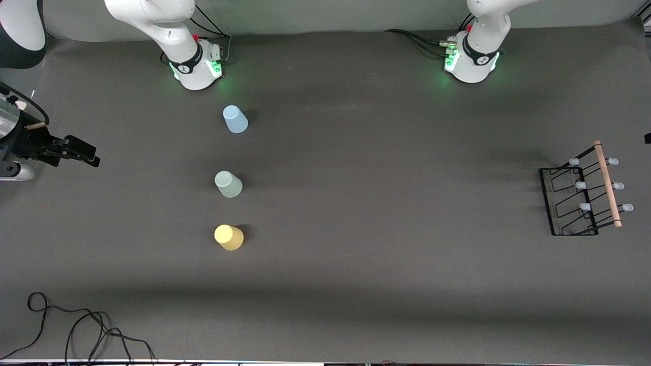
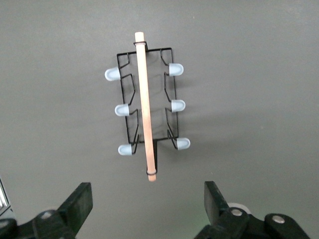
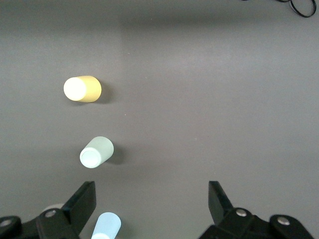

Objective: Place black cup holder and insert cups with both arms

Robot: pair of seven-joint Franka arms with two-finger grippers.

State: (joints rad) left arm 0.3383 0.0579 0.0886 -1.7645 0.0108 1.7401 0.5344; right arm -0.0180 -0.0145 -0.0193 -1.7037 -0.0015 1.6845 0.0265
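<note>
- Black cup holder (image 1: 574, 201) standing on the bench (image 1: 386, 264) at the left arm's end, well apart from the three cups; nothing on its pegs, nothing gripping it.
- Judged light but awkward: thin stiff wire, open frame, likely to tip or swing if lifted off-centre. Best hold probably the middle of the wooden rod handle (image 1: 608, 184) (round, so some risk of rolling between the fingers).
- Blue cup (image 1: 235, 119), green cup (image 1: 228, 183) and yellow cup (image 1: 229, 237) in a line toward the right arm's end, blue farthest from the front camera and yellow nearest, all mouth-down. Judged light, matte, slightly yielding plastic; tapered walls could slide out of a tight squeeze, so a hold low on the wider part seems safer.
- Left pincer (image 2: 147, 204) spread wide, hanging over the holder, empty.
- Right pincer (image 3: 149, 204) also spread wide, over the cups, empty.
- Left wrist view showing all six pale pegs (image 2: 119, 109) in two rows either side of the rod; front view giving all six too, smaller and at a slant.
- Front view alone showing holder and cups together; left pincer itself absent from it.
</note>
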